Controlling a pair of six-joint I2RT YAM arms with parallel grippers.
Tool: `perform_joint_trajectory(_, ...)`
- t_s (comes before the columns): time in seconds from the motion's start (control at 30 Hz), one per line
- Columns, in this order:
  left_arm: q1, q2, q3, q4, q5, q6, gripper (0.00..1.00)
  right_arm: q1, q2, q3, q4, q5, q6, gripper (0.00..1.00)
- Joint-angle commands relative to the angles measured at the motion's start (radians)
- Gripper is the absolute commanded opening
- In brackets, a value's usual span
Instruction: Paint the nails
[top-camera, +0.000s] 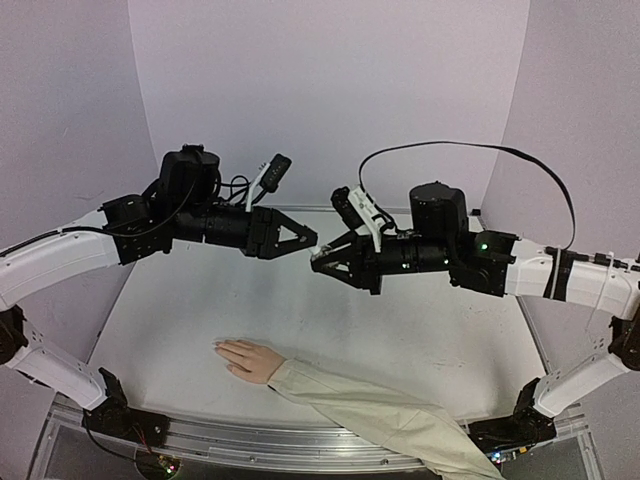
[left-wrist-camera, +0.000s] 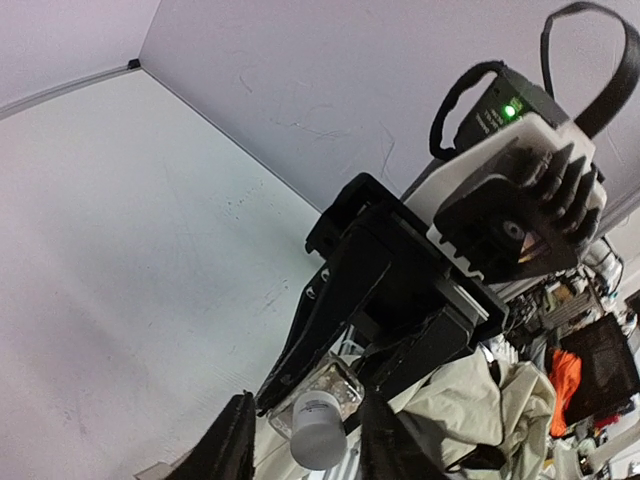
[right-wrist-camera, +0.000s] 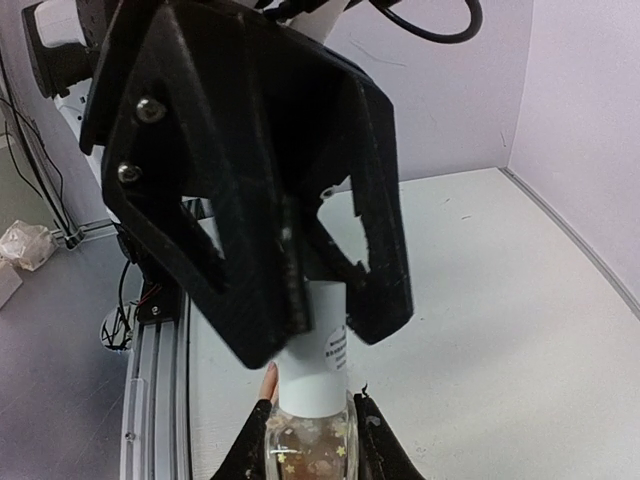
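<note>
Several nails (top-camera: 219, 347) blend into the pale mannequin hand (top-camera: 250, 358).

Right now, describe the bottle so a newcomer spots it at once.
Look above the table, in mid-air where the left gripper and right gripper meet tip to tip. The bottle sits between them, the right on its body, the left on its cap. It is the only clear, glitter-flecked thing there, topped in white.

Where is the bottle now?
The bottle is mid-air at top-view centre, held by the right pincer, cap within the left pincer, beyond the mannequin hand.
</note>
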Motion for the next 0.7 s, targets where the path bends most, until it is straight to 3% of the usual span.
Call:
perform_joint_trajectory(0.0,-0.001,0.018,0.073,0.005,0.03,0.012,0.28,0.006,0.005,0.061,0.042,0.021,-0.017,0.0)
perform_joint_trajectory(0.27,-0.002,0.047,0.101,-0.035,0.02,0.021,0.0,0.007,0.019,0.064,0.041,0.068,-0.018,0.02)
perform_joint_trajectory(0.37,-0.002,0.039,0.104,-0.088,-0.086,0.034,0.0,0.008,0.013,0.046,0.037,0.174,-0.009,0.26)
perform_joint_trajectory(0.47,0.002,0.024,0.109,-0.196,-0.29,0.038,0.0,0.006,-0.001,0.007,0.026,0.315,0.007,0.62)
perform_joint_trajectory(0.57,0.025,-0.007,0.068,-0.277,-0.519,0.006,0.0,0.006,-0.022,-0.044,0.002,0.432,0.024,0.93)
perform_joint_trajectory(0.67,0.093,-0.029,-0.005,-0.325,-0.646,-0.069,0.0,0.005,-0.056,-0.096,-0.014,0.507,0.044,0.98)
